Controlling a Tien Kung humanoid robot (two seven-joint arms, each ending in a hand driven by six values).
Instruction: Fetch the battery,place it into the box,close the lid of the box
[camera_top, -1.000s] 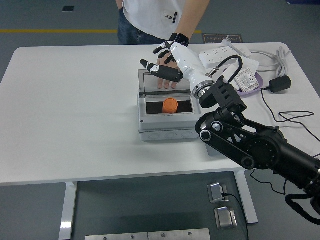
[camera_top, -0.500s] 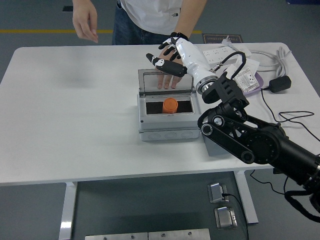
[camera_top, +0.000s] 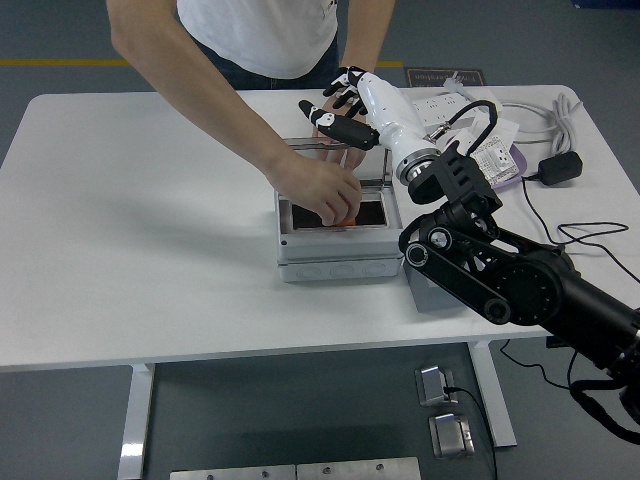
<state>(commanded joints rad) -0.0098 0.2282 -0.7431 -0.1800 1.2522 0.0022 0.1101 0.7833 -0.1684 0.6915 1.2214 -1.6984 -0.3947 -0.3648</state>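
The grey box (camera_top: 330, 250) stands open at the table's middle, with its lid (camera_top: 372, 172) lying back behind it. A person's hand (camera_top: 320, 190) reaches into the box from the upper left and covers the orange battery; only a sliver of orange (camera_top: 347, 224) shows under the fingers. My right hand (camera_top: 335, 112), white with black fingers, hovers over the lid's far edge with its fingers spread, and it holds nothing. The person's other hand (camera_top: 338, 157) rests on the lid beneath my hand. My left arm is out of view.
A white power strip (camera_top: 440, 105), white cables (camera_top: 540, 115), a black adapter (camera_top: 560, 167) and a purple tray (camera_top: 497, 162) lie at the back right. The person stands at the far edge. My right arm's black links (camera_top: 490, 275) cross the table's right front.
The person's arm came in from the upper left and its hand went down into the box over the battery. My right hand moved slightly back and right, still open.
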